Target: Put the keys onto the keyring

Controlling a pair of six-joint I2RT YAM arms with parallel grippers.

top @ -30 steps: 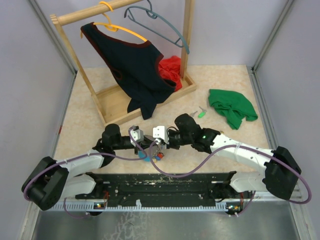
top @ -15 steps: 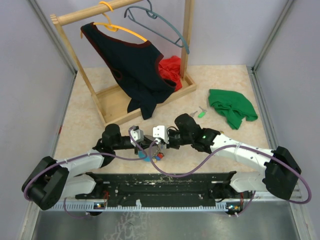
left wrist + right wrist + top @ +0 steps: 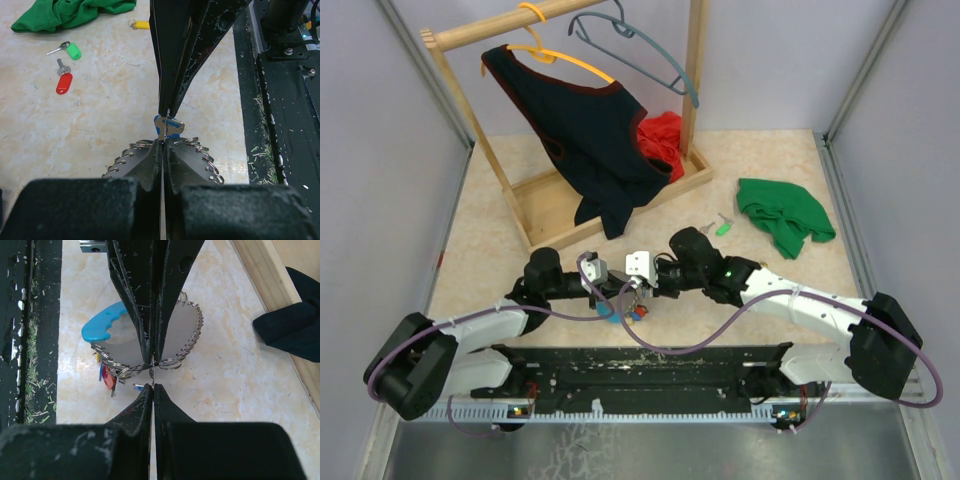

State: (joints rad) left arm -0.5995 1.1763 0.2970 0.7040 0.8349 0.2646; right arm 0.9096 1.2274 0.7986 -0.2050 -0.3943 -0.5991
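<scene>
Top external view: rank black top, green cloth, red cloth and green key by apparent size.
1. black top
2. green cloth
3. red cloth, partly hidden behind the black top
4. green key

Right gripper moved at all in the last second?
No. The right gripper sits at the same spot, with the same gap to the rack base as before.

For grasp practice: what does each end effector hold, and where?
Left end effector: keyring, at its wire coil. Right end effector: blue key, by its edge.
</scene>
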